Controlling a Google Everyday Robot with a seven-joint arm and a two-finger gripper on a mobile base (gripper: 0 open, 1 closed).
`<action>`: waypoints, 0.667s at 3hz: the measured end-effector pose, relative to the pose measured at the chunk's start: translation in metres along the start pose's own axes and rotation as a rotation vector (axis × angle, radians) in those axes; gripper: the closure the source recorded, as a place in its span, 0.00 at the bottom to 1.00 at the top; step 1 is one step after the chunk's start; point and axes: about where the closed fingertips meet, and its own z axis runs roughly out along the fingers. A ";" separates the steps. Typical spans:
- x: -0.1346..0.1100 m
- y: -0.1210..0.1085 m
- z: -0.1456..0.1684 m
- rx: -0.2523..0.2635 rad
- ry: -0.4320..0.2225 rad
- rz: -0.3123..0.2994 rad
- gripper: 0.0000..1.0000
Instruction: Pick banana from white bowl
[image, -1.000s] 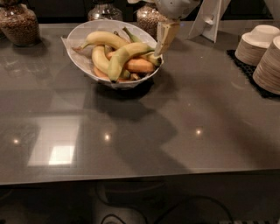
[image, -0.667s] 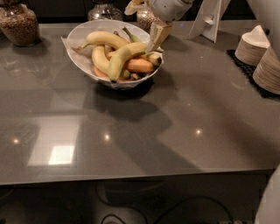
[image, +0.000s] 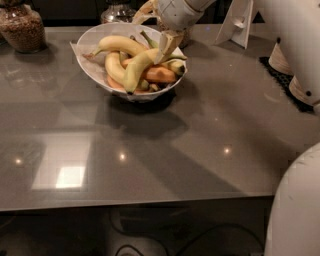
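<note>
The white bowl (image: 90, 67) stands at the back left of the grey table and holds several bananas. The greenish-yellow banana (image: 137, 70) lies on top of the pile, curving from the bowl's front up toward its back right rim. An orange fruit or vegetable lies beside it, and paler yellow bananas (image: 120, 44) lie behind. My gripper (image: 155, 27) hangs over the back right of the bowl, open. One fingertip (image: 167, 42) is at the upper end of the greenish banana. Nothing is held.
A glass jar of brown grains (image: 20, 27) stands at the back left and another jar (image: 117, 11) behind the bowl. A white folded card (image: 240, 22) and stacked white dishes (image: 280, 57) on a dark mat are at the back right. My arm (image: 300, 200) fills the right edge.
My gripper has moved left over the bowl, from outside its right rim to the upper end of the greenish banana. The bowl and bananas have not moved.
</note>
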 end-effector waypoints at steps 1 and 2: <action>-0.004 -0.004 0.016 -0.010 -0.030 -0.008 0.35; -0.008 -0.003 0.029 -0.027 -0.053 -0.011 0.38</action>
